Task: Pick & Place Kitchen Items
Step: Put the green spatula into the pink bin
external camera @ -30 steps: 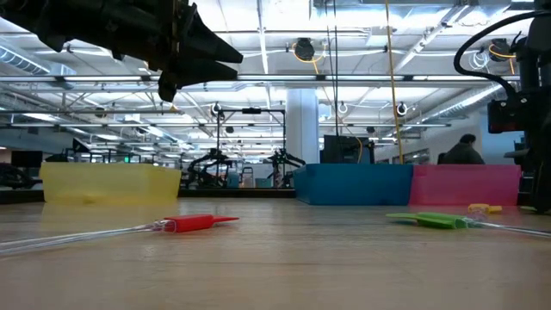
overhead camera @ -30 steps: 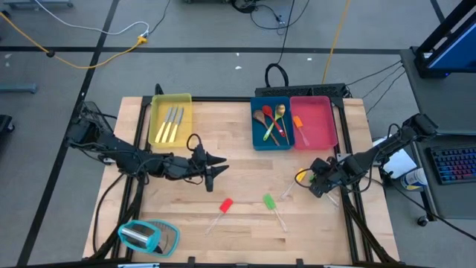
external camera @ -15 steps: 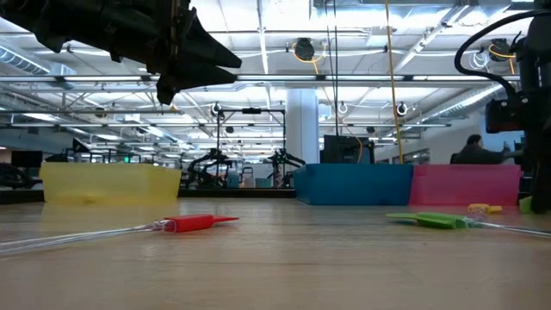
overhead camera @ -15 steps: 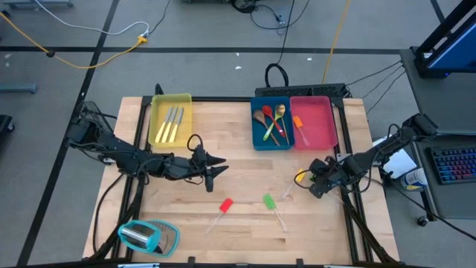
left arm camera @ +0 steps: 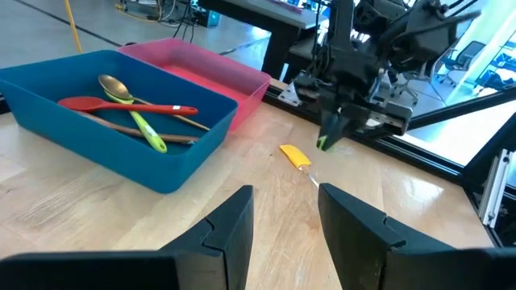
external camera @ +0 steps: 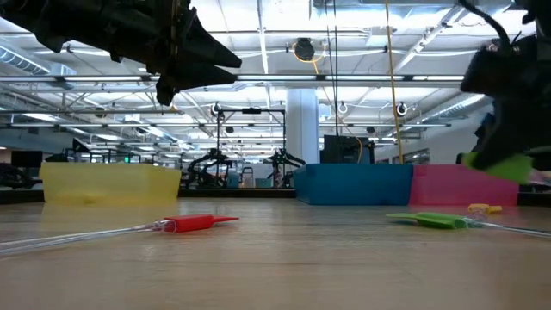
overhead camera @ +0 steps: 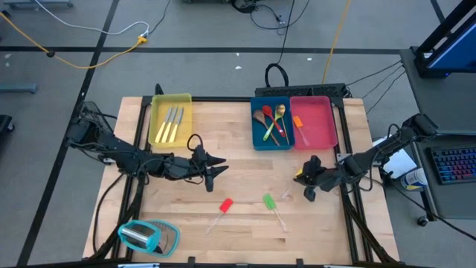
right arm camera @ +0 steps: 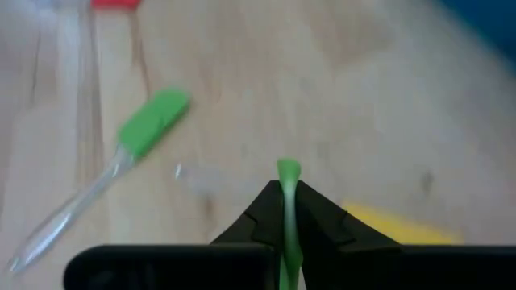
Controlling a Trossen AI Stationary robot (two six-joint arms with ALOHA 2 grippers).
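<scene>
Standing beside the table, I judge that the picking step is just finished and the carrying step comes next. The right gripper [overhead camera: 307, 181] is at about 4 o'clock on the table [overhead camera: 223, 149], lifted above the wood, and its jaws are clenched on a thin green utensil [right arm camera: 288, 201]; the wrist view shows the green head pinched between the two dark fingers. I cannot tell whether it is a spoon or a spatula. A yellow spatula [left arm camera: 294, 155] lies on the wood just beside it.

The next move, I think, calls for a swing toward 1 o'clock, where the blue tray [overhead camera: 271, 123] with spoons and the pink tray [overhead camera: 316, 123] stand touching each other, and a release over one of them. The thin head could turn in the grip, so a slow move is better.

The left gripper [overhead camera: 217, 171] hangs above the middle of the table with jaws half released, holding nothing. A red spatula [overhead camera: 223, 206] and a green spatula [overhead camera: 271, 203] wait near 6 o'clock, and silver cutlery [overhead camera: 172, 123] lies in the yellow tray [overhead camera: 170, 100] at 11 o'clock.
</scene>
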